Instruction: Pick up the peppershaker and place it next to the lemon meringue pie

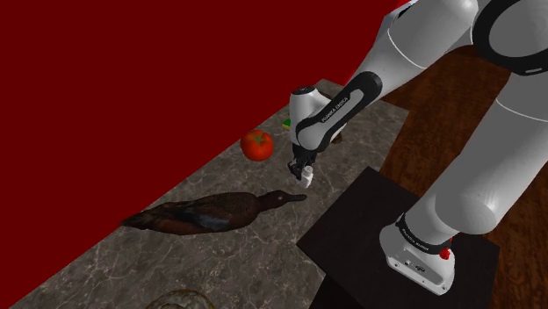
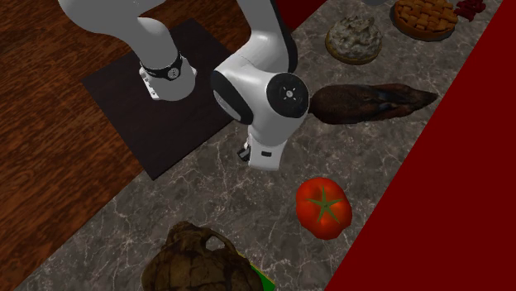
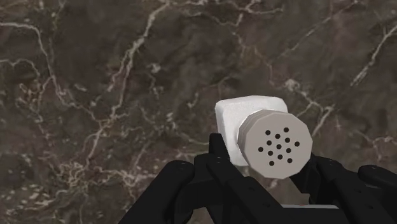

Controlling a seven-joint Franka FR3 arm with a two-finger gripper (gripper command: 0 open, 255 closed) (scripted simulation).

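Here the end effector [image 3: 264,164] clasps the white peppershaker [image 3: 270,137] between both fingers, over the marbled counter [image 3: 95,95].

On the counter [image 1: 237,263], the duck [image 1: 211,212] lies between the tomato [image 1: 257,145] and a pie [image 2: 353,37], another pie [image 2: 424,16] beyond. The shaker [image 3: 273,143] sits clasped in the gripper [image 3: 266,160], over the counter beside the tomato.
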